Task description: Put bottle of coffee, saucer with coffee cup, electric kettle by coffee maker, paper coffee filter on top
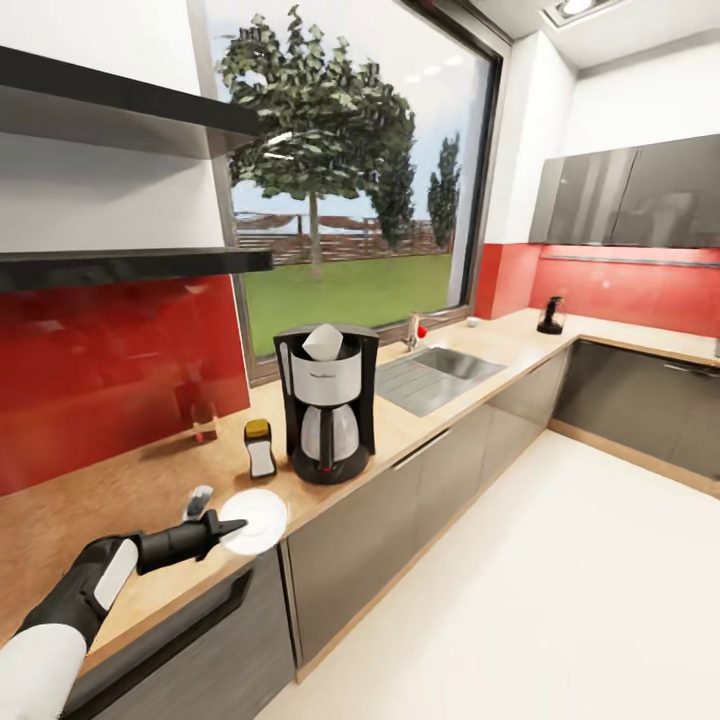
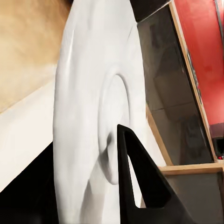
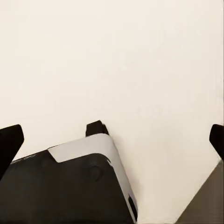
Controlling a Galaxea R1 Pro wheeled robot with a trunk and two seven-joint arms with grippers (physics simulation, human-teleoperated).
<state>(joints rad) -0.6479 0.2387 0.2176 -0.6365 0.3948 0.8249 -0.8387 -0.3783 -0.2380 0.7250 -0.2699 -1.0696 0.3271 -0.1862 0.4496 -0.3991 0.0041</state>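
My left gripper clamps the saucer above the countertop by the coffee maker; my right gripper hangs spread open.

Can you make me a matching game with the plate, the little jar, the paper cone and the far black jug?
Things:
1. saucer
2. bottle of coffee
3. paper coffee filter
4. electric kettle

Places:
A. on top of the coffee maker
B. far along the kitchen countertop, by the red wall
C. held in the left gripper
D. standing beside the coffee maker

Pairs: 1-C, 2-D, 3-A, 4-B
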